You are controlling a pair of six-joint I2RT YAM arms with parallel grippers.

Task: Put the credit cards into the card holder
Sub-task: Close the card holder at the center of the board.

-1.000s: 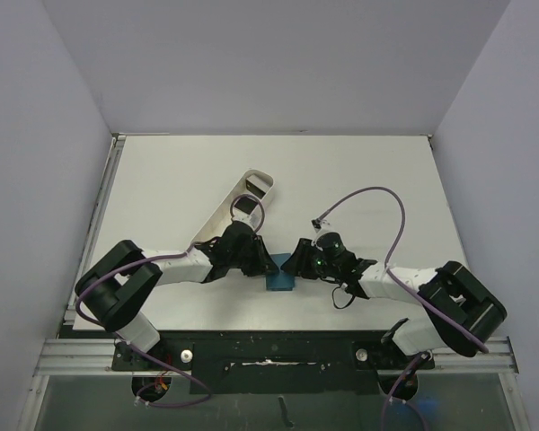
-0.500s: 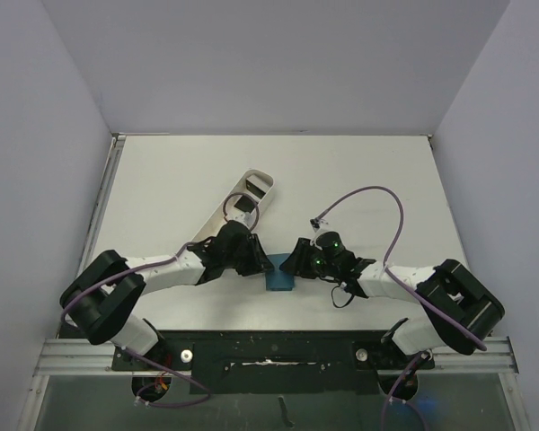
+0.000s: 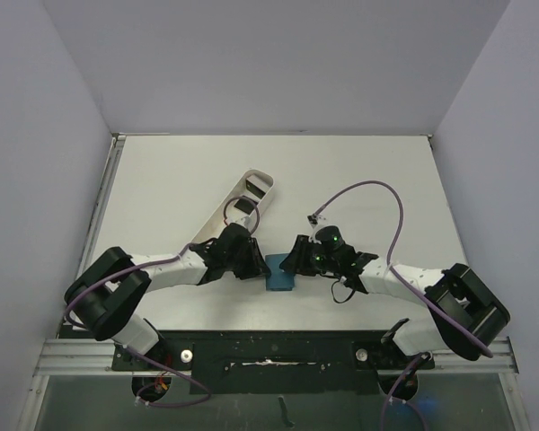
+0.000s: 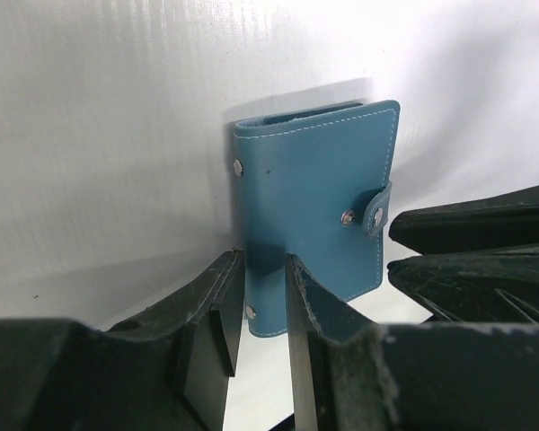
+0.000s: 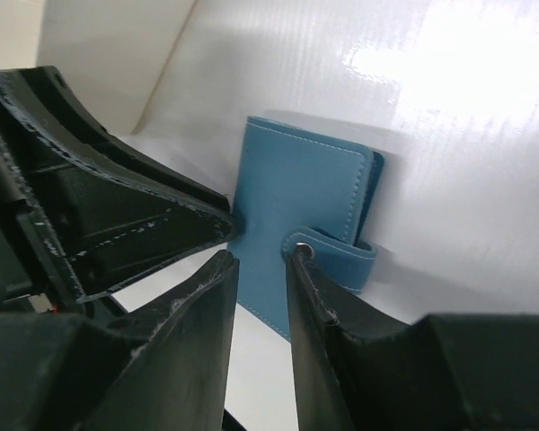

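Observation:
The teal-blue card holder lies closed but unsnapped on the white table between my two grippers. In the left wrist view the card holder is flat, and my left gripper stands over its near left corner with the jaws a narrow gap apart. In the right wrist view my right gripper is also narrowly open over the card holder, one fingertip touching the snap tab. Dark credit cards lie in the long white tray. In the top view the left gripper and right gripper nearly meet.
The long white oblong tray runs diagonally just behind the left arm. A purple cable loops above the right arm. Grey walls close the table at back and sides. The black rail runs along the near edge.
Both grippers stayed at the card holder. The left arm's elbow swung out left and toward the near edge a little. The right gripper stayed in place at the holder.

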